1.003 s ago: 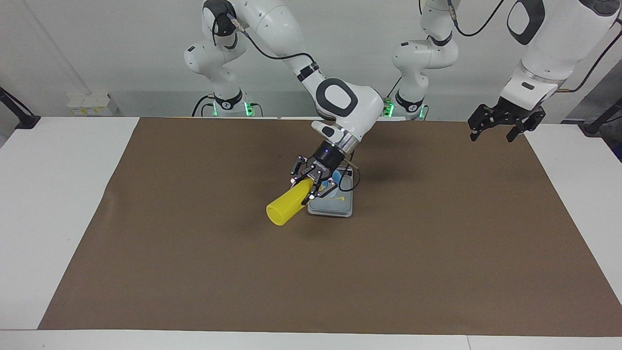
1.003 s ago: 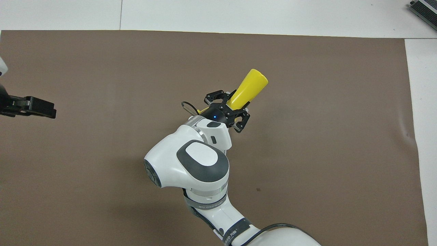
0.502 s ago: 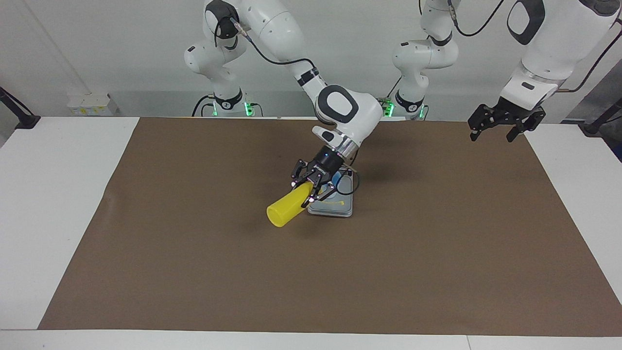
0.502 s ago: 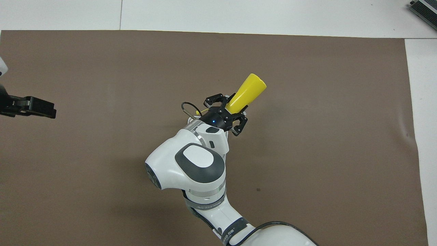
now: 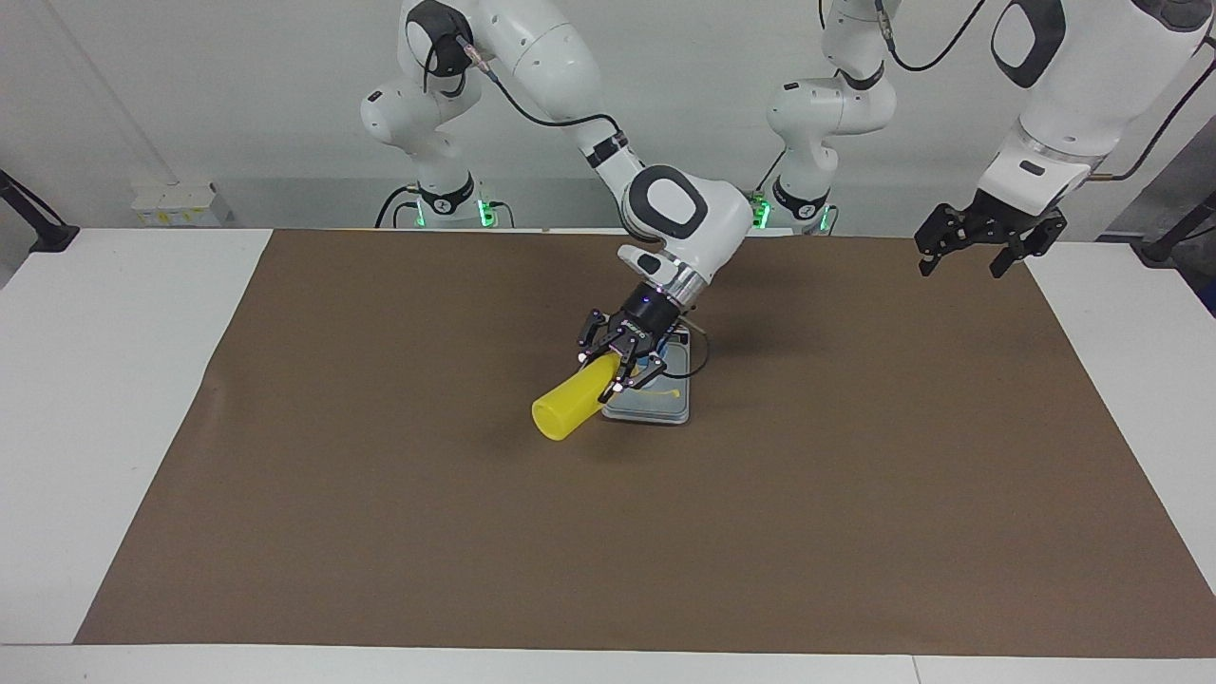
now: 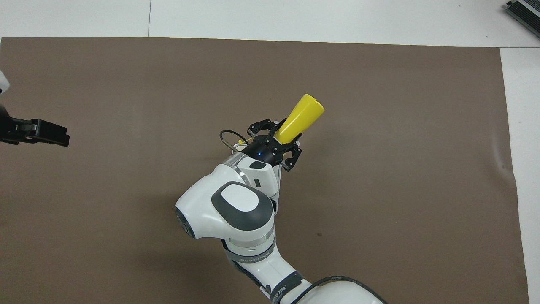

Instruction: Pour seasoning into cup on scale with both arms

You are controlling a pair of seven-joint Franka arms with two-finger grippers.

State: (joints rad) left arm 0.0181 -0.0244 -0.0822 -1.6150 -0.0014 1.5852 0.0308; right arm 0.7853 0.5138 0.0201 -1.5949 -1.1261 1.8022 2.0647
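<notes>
Seen from the facing view: yellow seasoning bottle (image 5: 568, 407) clamped near its cap by the right end effector (image 5: 619, 367), tipped nozzle-down over the scale (image 5: 655, 408) mid-table; cup hidden under the wrist. Probably best done by holding the nozzle over the cup's mouth and tilting slowly. Hung open over the mat's corner, waiting: left end effector (image 5: 964, 256).

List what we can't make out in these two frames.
- Cup: not discernible in either view; right gripper and its arm cover that spot on the scale.
- Bottle nozzle: mostly hidden by the right gripper, both views.
- Scale display: unreadable, too small.
- Left gripper: overhead view's edge crops it.
</notes>
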